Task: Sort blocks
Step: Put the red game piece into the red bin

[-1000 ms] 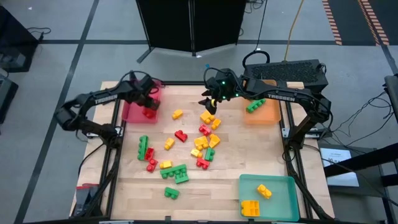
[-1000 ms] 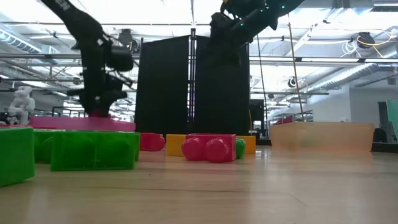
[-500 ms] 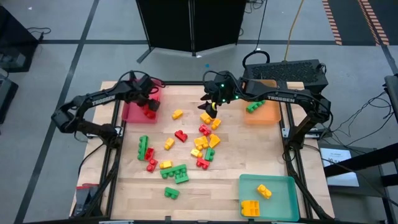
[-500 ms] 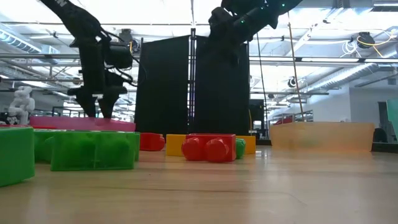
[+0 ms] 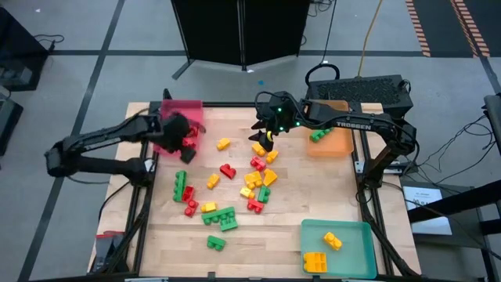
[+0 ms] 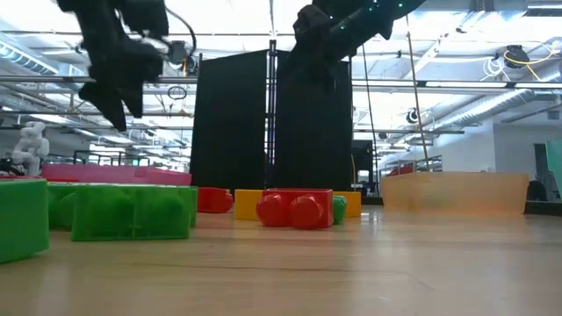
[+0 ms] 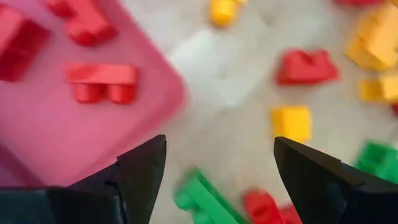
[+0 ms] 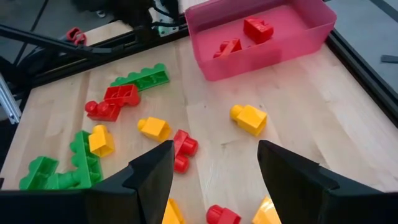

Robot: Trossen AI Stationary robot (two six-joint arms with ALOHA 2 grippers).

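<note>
In the high view the blocks lie scattered over the middle of the wooden table, most in a loose cluster at centre frame that runs from upper centre down toward the lower left. A long green block at left of centre lies with its long axis running up and down the frame, and a wider green block below centre lies nearly across it. A red tray at the upper left holds a few red blocks, an orange tray at the upper right holds a green block lying on a slant, and a teal tray at the lower right holds yellow blocks. The left gripper hangs over the red tray's lower right corner; in the left wrist view its fingers stand wide apart with nothing between them, above the tray edge and bare wood. The right gripper hovers at upper centre over the top of the cluster, and the right wrist view shows its fingers spread and empty above the wood, with a yellow block beyond them. White lettering reading TROSSEN runs along the right arm.
</note>
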